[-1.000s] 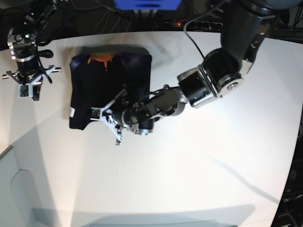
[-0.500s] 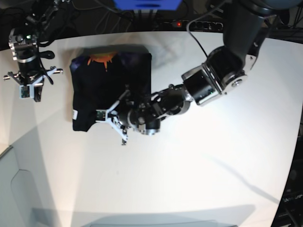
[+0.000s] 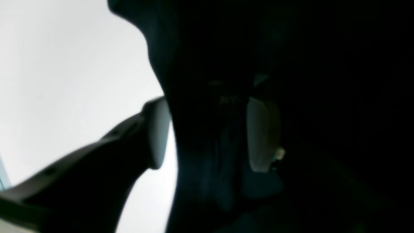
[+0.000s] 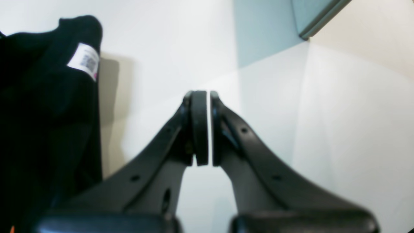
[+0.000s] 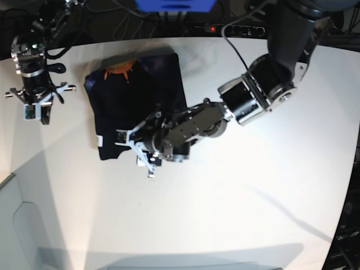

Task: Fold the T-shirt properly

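Base view: T-shirt (image 5: 138,107) near table (image 5: 236,197) edge

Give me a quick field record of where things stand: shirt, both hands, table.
T-shirt: folded into a dark rectangle, orange print at far edge, white tag near one corner
left hand: at the shirt's near edge, pads apart with black cloth between them
right hand: shut, empty, beside the shirt
table: white

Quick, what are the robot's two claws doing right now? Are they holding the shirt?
Left gripper: open, its jaws straddle a fold of the T-shirt without clamping it.
Right gripper: shut, empty, beside the shirt.
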Tool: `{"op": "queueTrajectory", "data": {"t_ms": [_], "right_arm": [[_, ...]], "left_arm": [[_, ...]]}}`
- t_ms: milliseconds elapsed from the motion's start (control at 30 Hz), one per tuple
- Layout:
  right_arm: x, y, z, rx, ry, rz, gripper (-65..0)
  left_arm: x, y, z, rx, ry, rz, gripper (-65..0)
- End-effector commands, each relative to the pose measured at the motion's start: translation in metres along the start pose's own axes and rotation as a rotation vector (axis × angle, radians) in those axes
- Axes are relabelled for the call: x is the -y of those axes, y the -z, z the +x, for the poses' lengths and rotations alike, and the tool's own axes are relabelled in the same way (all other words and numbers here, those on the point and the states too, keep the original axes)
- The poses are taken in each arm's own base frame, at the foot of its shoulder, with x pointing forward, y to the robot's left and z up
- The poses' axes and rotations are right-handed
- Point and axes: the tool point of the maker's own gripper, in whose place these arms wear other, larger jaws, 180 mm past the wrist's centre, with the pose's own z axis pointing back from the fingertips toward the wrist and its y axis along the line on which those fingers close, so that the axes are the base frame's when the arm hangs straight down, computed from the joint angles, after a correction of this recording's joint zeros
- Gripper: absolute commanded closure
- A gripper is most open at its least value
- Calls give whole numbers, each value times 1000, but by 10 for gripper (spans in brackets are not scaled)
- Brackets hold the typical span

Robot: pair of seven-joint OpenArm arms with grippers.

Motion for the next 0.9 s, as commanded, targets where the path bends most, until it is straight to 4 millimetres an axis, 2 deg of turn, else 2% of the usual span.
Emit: {"op": "queueTrajectory", "data": {"t_ms": [0, 100, 267, 300, 433, 533, 600, 700, 800, 867], "right_arm": [[1, -2, 14, 53, -14, 7, 0], [1, -2, 14, 53, -14, 7, 0], [-4, -2, 11, 47, 2, 12, 0], [-7, -3, 11, 47, 11, 13, 0], [-22, -8, -4, 15, 66, 32, 0], [-37, -10, -11, -3, 88, 62, 0], [-52, -12, -15, -15, 78, 105, 0], [-81, -15, -19, -26, 67, 190, 0], [-97, -17, -20, -31, 62, 236, 0], [-99, -16, -22, -36, 65, 243, 0]], "left_arm": [[-28, -16, 13, 35, 3, 70, -388], [-59, -41, 23, 98, -48, 157, -401], [-117, -97, 6, 182, -172, 335, -400], [-126, -111, -5, 189, -205, 376, -400], [-136, -161, -74, 142, -376, 525, -400], [-119, -197, -143, 87, -547, 633, -400], [-99, -218, -184, 49, -654, 698, -400], [-58, -247, -249, -24, -837, 789, -400], [-12, -255, -295, -111, -973, 805, -400], [15, -249, -312, -156, -1029, 777, -400]]}}
